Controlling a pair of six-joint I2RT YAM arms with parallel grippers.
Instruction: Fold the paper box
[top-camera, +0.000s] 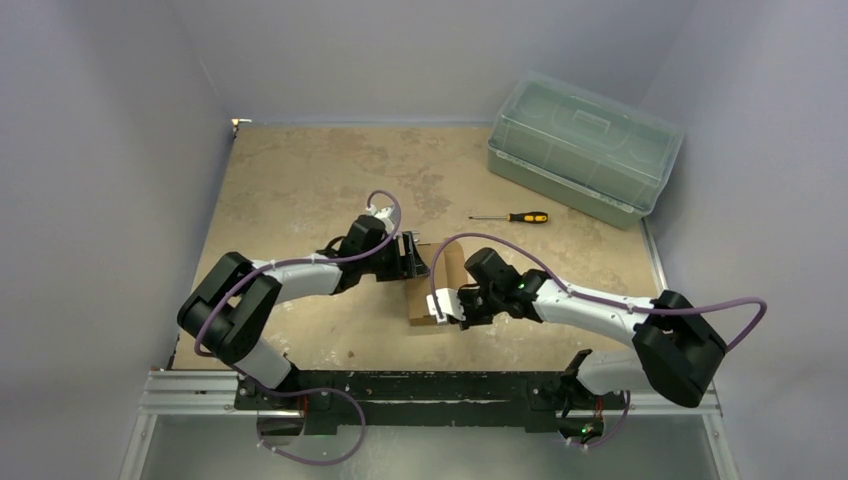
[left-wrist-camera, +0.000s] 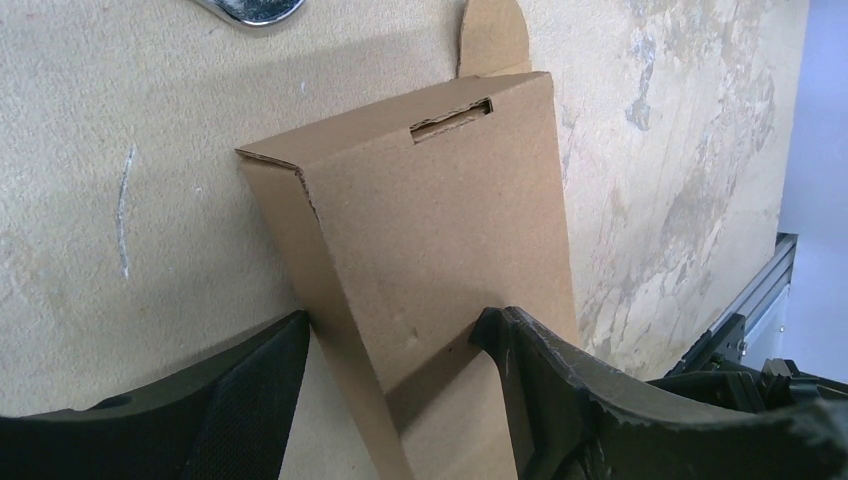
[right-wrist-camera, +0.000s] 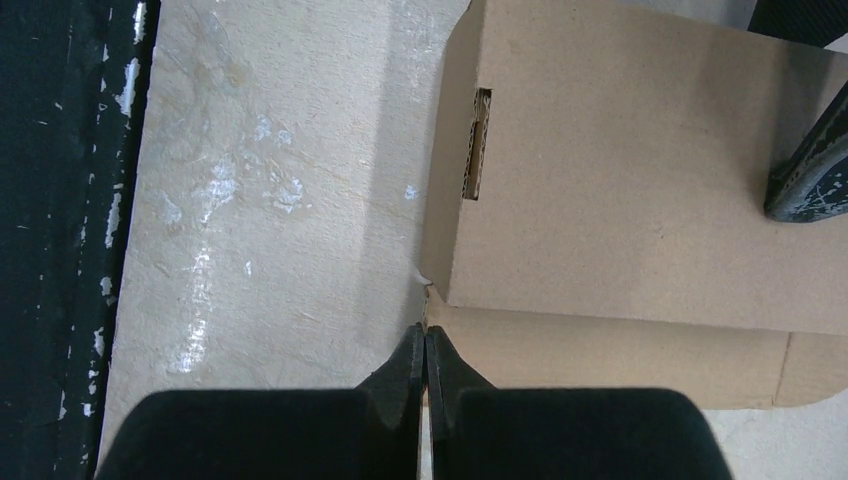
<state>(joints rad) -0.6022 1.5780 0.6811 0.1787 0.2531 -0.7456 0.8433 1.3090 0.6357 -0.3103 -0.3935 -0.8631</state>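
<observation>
Box (top-camera: 453, 270) lies twelve-to-six. Left gripper (left-wrist-camera: 400, 395), jaws apart, straddles its twelve-o'clock end; right gripper (right-wrist-camera: 425, 345), jaws together, meets the six-o'clock corner.

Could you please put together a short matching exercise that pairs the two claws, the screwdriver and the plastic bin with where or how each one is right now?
Things:
1. left claw
2. right claw
3. screwdriver
4. plastic bin

States or places:
A. shut, tips at the edge of the paper box
B. far right corner of the table, lid on
C. open, fingers spread at the paper box
D. lying flat between the paper box and the plastic bin

Pairs: 1-C, 2-A, 3-D, 4-B
</observation>
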